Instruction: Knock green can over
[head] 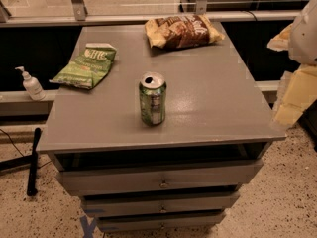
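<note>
Speckled flooring runs under a grey cabinet [213, 103] with three drawers, and its flat top is the work surface. At the right edge of the view hangs a pale, white-and-yellow shape that I take to be the gripper [297, 90], off the cabinet's right side and above the level of its top; it is set wide open. The green can [152, 100] stands upright with its top opened, well to the left of the gripper and clear of it, near the cabinet's front edge. Farther left of the gripper, beyond the can, lies a green bag [86, 66]; a brown bag [182, 31] lies at the back edge, also to the gripper's left. Both are well apart from the can. The task looks to be at the approach step: nothing touches the can and it is not yet tipped. The next move calls for bringing the gripper leftward across the top to the can's upper half and pushing sideways, high enough to topple rather than slide it.
</note>
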Controlling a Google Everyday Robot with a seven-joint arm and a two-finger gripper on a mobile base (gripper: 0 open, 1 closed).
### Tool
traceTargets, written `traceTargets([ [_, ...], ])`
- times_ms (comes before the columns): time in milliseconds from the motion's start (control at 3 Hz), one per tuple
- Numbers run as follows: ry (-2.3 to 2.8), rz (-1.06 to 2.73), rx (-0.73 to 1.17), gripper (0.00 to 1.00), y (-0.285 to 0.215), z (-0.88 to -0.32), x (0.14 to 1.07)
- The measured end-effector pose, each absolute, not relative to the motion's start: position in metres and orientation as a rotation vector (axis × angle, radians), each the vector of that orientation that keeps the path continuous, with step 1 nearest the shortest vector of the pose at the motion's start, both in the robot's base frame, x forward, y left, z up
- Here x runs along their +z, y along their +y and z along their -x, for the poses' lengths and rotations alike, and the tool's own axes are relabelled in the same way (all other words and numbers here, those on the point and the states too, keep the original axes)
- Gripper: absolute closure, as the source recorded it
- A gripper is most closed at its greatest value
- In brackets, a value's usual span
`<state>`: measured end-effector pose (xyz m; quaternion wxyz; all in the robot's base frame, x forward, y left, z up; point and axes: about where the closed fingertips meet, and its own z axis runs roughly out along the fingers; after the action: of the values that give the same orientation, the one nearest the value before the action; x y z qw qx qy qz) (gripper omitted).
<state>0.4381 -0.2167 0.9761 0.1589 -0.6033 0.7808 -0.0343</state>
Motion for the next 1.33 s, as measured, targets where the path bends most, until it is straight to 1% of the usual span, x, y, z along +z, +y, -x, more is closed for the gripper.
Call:
traceTargets([
  [667,2.215,1.701,-0.081,0.00,-0.213,-0.439,0.974],
  [1000,2.163,1.644,0.007,0.00,-0.196,-0.444,0.960],
  [1333,2.091,1.549,0.175,0.00,-0.165,-0.453,0.931],
])
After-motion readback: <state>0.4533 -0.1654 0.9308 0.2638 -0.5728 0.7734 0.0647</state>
